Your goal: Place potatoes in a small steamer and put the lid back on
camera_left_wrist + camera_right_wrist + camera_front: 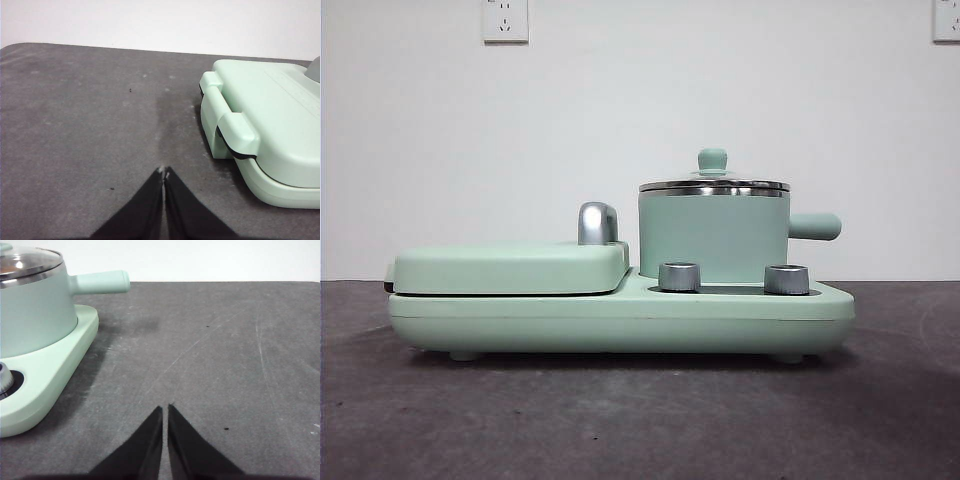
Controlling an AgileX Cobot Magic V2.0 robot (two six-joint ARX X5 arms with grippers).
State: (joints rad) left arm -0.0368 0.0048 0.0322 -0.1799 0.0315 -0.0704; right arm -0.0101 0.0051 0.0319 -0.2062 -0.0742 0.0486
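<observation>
The small steamer [713, 237], a mint-green pot with a steel rim and a stubby side handle, stands on the right half of a mint-green cooker base [620, 318]. The glass lid [713, 183] with its green knob rests on the pot. The steamer [35, 315] and lid [27, 262] also show in the right wrist view. No potato is in view. My left gripper [164, 172] is shut and empty over the dark table beside the cooker's griddle end. My right gripper [165, 409] is shut and empty over the table off the pot's handle side.
A flat mint-green griddle cover [510, 268] with a chrome handle [597, 222] fills the cooker's left half [265, 125]. Two steel knobs [680, 277] [786, 279] sit on the base in front of the pot. A white wall stands behind.
</observation>
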